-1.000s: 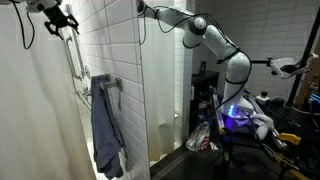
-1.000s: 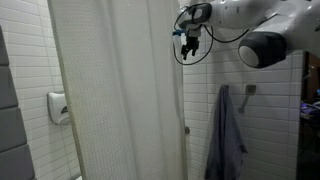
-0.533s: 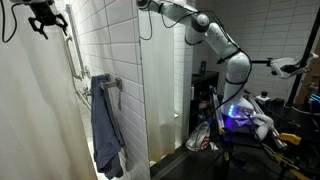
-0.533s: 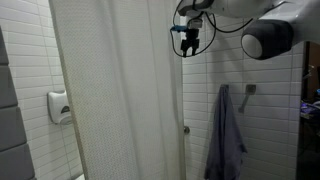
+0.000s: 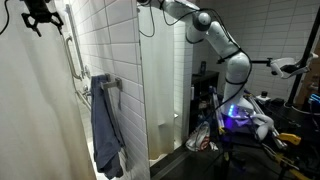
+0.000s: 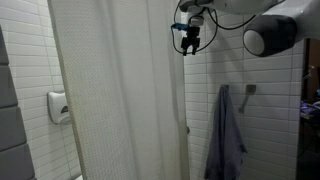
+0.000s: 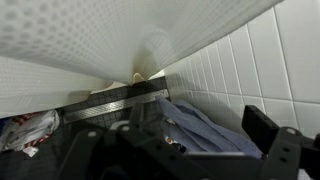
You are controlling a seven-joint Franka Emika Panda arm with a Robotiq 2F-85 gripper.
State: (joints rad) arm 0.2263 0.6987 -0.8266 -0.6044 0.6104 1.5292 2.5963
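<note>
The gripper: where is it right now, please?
In an exterior view the gripper hangs high right of the shower curtain, up left of the blue towel.

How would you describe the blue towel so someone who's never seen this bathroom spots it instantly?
Start at the white tiled wall beside the white shower curtain. Partway down it, a metal bar carries the blue towel, hanging in long folds. It is the only dark cloth against that white wall.

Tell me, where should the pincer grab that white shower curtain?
Probably the side edge of the curtain, up high beside the open pincer, coming from the tiled wall side: there the cloth hangs straight and thin, free to slip between the jaws.
</note>
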